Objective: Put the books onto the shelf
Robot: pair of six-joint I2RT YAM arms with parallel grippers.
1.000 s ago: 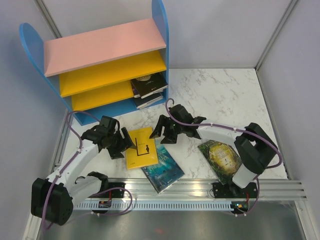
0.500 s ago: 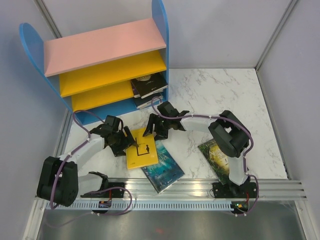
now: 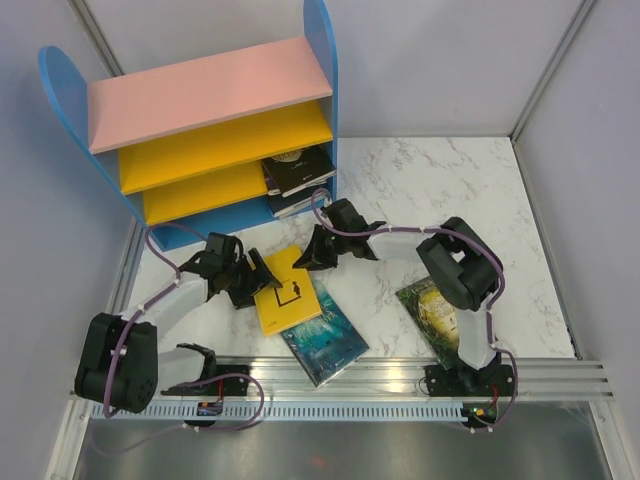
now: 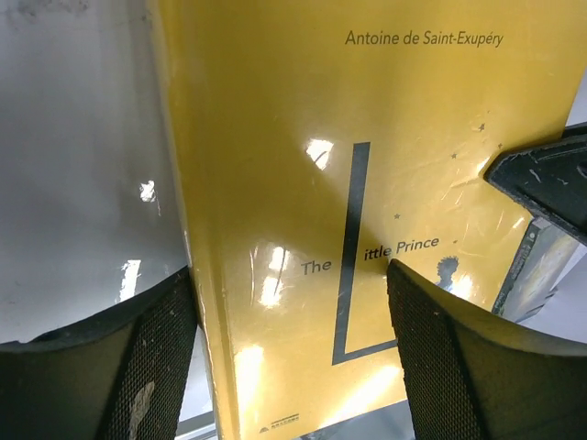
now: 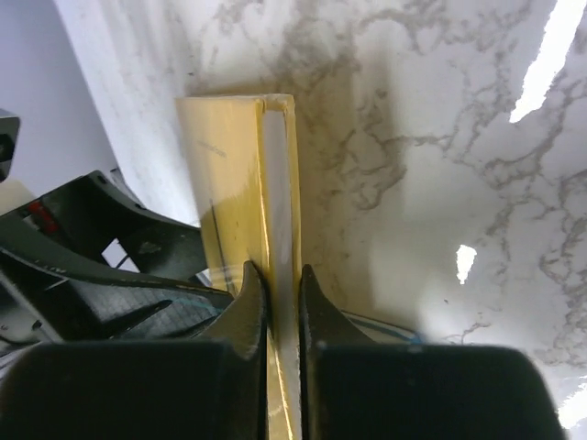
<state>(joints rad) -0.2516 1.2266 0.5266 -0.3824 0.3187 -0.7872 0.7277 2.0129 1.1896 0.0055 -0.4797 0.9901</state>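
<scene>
A yellow book (image 3: 288,296), "The Little Prince" (image 4: 348,183), lies tilted on the marble table in front of the shelf (image 3: 210,92). My right gripper (image 3: 309,261) is shut on its right edge, the jaws pinching cover and pages (image 5: 282,275). My left gripper (image 3: 250,282) stands open at the book's spine side (image 4: 289,270); one finger (image 4: 160,348) is off the spine, the other hangs over the cover. A teal book (image 3: 325,340) lies partly under the yellow one. A green-gold book (image 3: 443,312) lies at the right. Dark books (image 3: 298,172) lie in the shelf's right end.
The shelf's blue side panel (image 3: 322,60) rises just behind the right gripper. Grey walls close in the table on the left, back and right. An aluminium rail (image 3: 400,385) runs along the near edge by the arm bases.
My right gripper has shut on the yellow book's right edge, turning the book a little. My left gripper stayed open by the spine, shifting slightly.
</scene>
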